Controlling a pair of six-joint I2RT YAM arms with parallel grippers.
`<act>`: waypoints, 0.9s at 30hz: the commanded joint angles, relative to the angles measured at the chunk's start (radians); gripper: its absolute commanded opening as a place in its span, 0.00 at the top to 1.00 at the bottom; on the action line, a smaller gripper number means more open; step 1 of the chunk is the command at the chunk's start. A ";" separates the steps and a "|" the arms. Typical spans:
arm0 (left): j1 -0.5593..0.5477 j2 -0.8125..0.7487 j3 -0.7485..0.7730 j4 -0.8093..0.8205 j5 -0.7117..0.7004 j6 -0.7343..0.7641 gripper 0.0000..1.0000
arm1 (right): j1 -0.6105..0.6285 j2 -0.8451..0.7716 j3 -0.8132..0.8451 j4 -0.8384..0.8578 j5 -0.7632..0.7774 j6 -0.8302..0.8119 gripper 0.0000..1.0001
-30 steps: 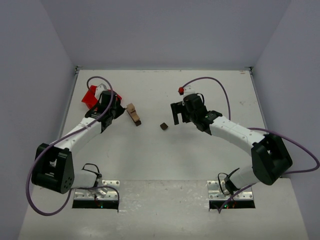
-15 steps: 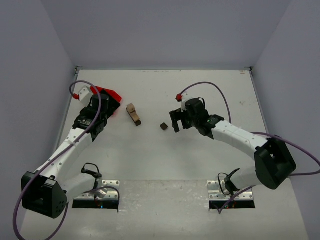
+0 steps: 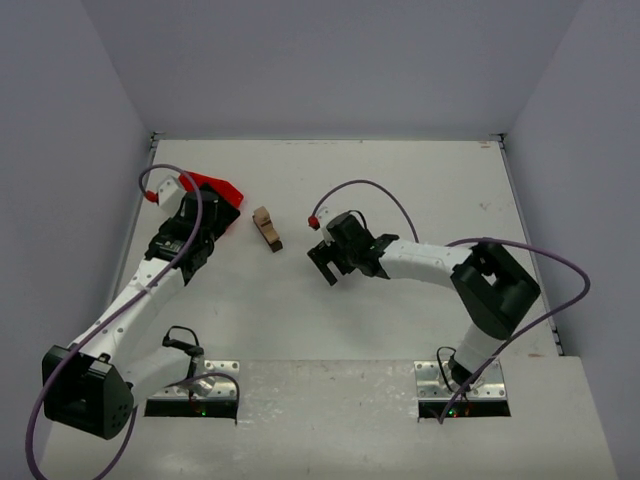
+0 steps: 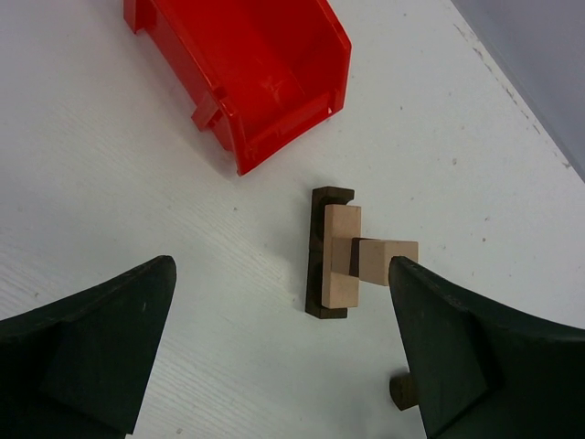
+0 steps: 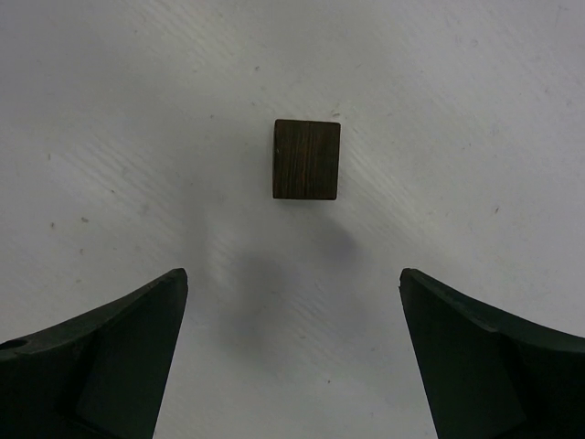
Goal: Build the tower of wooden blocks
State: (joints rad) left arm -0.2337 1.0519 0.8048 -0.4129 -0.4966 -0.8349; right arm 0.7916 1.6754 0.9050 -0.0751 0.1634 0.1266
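Note:
A small cluster of tan and dark wooden blocks [image 3: 267, 228] stands on the white table; in the left wrist view the cluster [image 4: 340, 256] lies ahead of my left gripper [image 4: 281, 265], which is open and empty. In the top view the left gripper [image 3: 222, 217] is beside the red bin, left of the cluster. A single dark cube [image 5: 306, 159] lies just beyond my open right gripper [image 5: 292, 274], with nothing between the fingers. In the top view the right gripper [image 3: 324, 264] hangs over that cube and hides it. The same dark cube [image 4: 402, 391] peeks out by the left gripper's right finger.
A red plastic bin [image 3: 215, 190] lies at the back left, close to the left wrist; it fills the upper part of the left wrist view as the bin [image 4: 247, 73]. Grey walls close off the table's left, back and right sides.
My right arm has swung left and its gripper now hangs over the dark cube. The left arm drew back to the left and up, and its gripper opened.

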 commanded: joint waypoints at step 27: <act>0.010 -0.047 -0.039 0.051 0.003 0.016 0.00 | -0.062 0.183 0.146 0.130 -0.116 0.005 0.84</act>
State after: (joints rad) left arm -0.2337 1.0054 0.7681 -0.4004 -0.4946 -0.8272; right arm 0.7322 1.8992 1.0122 0.0489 0.0669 0.1136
